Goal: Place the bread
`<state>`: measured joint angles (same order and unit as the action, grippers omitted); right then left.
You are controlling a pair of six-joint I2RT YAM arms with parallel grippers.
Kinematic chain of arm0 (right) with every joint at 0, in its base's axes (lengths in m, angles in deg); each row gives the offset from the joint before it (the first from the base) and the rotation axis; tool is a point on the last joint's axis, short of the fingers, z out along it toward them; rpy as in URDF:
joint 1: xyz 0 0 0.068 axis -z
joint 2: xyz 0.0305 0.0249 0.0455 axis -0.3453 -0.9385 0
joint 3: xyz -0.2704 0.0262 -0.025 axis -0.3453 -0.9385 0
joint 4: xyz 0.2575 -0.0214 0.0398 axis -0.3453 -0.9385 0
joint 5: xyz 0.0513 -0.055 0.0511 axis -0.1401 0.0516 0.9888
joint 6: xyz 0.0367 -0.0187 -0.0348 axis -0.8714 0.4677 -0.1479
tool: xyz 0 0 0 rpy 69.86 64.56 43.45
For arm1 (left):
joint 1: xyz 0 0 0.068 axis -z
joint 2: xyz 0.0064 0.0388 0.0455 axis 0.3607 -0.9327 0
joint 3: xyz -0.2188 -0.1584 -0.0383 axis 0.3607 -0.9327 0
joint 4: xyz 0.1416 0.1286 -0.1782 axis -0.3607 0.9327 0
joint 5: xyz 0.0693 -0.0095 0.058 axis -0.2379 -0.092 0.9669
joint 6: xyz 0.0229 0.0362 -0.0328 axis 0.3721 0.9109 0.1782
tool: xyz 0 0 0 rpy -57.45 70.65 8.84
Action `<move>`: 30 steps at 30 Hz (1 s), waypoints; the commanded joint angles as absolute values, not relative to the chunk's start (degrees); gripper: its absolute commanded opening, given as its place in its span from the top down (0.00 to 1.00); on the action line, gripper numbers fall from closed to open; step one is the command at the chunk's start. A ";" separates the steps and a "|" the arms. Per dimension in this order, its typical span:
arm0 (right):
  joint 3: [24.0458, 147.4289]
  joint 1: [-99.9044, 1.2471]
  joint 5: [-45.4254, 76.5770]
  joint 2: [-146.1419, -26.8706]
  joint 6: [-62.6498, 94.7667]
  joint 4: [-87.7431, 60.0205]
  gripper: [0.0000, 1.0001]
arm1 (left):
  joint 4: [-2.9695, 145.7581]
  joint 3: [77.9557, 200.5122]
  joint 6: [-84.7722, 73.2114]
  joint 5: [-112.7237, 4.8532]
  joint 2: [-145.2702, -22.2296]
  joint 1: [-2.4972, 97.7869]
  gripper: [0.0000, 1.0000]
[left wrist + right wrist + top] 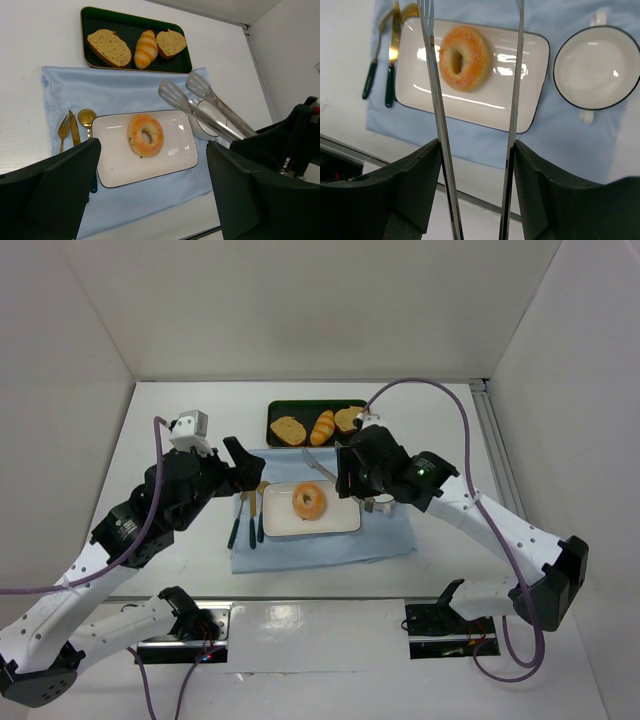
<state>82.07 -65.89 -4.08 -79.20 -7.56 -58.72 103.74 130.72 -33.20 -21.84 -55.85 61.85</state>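
Golden bread (308, 501) lies on plate (340, 521); right gripper (476, 150) grips tongs (438, 125) (spread); left gripper (152, 165) parted.

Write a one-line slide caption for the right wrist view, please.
Open tongs in the right gripper hover over the ring bread lying on the white plate.

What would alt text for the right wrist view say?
A golden ring of bread lies on a white rectangular plate, seen from above between the two metal arms of tongs held in the robot's dark fingers. The plate sits on a blue cloth, with an empty white cup to its right and gold cutlery to its left.
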 commanded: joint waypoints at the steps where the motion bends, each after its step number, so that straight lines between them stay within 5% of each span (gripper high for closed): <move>1: 87.35 -65.20 -6.83 -77.14 -7.63 -60.11 0.35 | 102.85 133.07 -32.70 -21.86 -56.15 62.10 0.00; 30: 97.47 -33.83 -9.29 -87.95 11.62 -50.62 0.35 | 103.38 132.02 -32.17 -21.33 -56.07 62.10 0.00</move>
<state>96.06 -34.75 -7.77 -87.38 9.97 -55.22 104.02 130.83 -33.16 -21.82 -56.27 61.85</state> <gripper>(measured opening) 0.645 1.000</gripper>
